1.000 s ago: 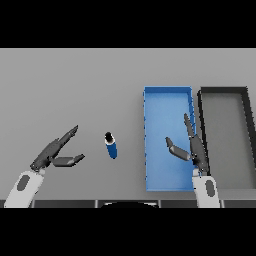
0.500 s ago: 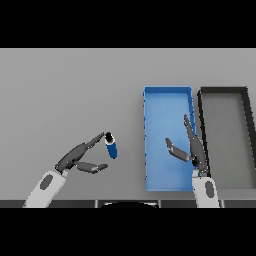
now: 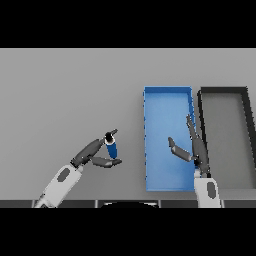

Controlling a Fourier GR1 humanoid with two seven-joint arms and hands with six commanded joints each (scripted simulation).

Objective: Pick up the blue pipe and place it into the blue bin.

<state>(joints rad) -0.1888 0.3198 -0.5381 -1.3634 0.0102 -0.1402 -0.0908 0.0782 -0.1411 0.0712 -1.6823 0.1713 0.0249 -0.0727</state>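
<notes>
A short blue pipe [image 3: 112,148] with a dark cap at its upper end stands upright on the grey table [image 3: 65,95] in the lower left-centre of the frame, well apart from the blue bin [image 3: 150,145]. It points roughly up and down the picture, the capped tip tilted slightly to the left.

The left hand [image 3: 91,154] reaches in from the lower left corner and arrives at the pipe. Its fingers [image 3: 101,141] stretch nearly straight toward the capped end, their tips reaching past it, while the thumb [image 3: 107,162] extends below the pipe's lower end. The hand is spread wide, bracketing the pipe between fingers and thumb without curling round it; whether the thumb touches cannot be told.

The blue bin, a long rectangular tray with raised walls, sits right of centre. Just beside it on the right stands a black bin [image 3: 246,130] of similar shape with a grey floor.

The right hand [image 3: 196,149] rises from the lower edge and shows over the blue bin's right side, fingers straight and pointing toward the top of the frame, thumb splayed left. It holds nothing.
</notes>
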